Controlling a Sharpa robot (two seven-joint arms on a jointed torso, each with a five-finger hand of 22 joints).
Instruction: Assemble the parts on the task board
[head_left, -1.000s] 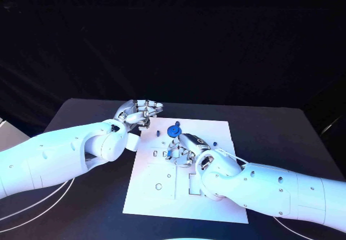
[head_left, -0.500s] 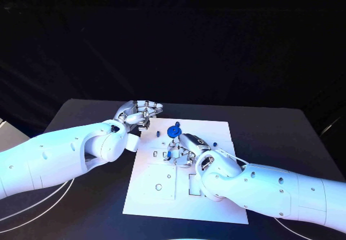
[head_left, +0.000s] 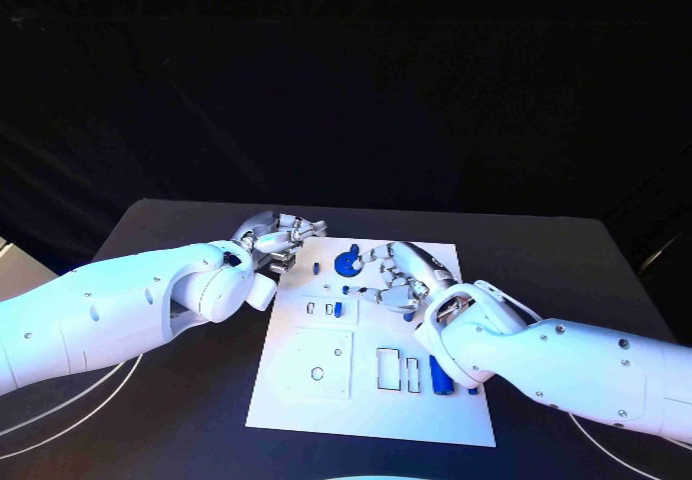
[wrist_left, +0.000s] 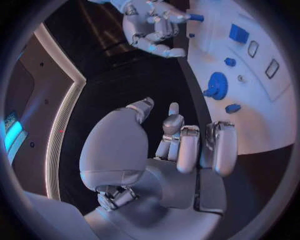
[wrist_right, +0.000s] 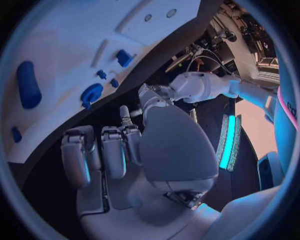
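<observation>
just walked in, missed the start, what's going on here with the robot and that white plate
A two-armed robot is working over the white task board on the black table, assembling small blue parts. The right hand hovers over the board's far end beside the round blue gear, holding nothing visible. The left hand sits curled at the board's far left corner. A blue cylinder lies near the right edge.

We are seeing the right hand (head_left: 398, 277) covering part of the task board (head_left: 361, 400) just right of the blue gear (head_left: 348, 263), the left hand (head_left: 274, 240) hiding the board's far left corner, and the small blue pieces (head_left: 336, 309) staying too small to identify.
</observation>
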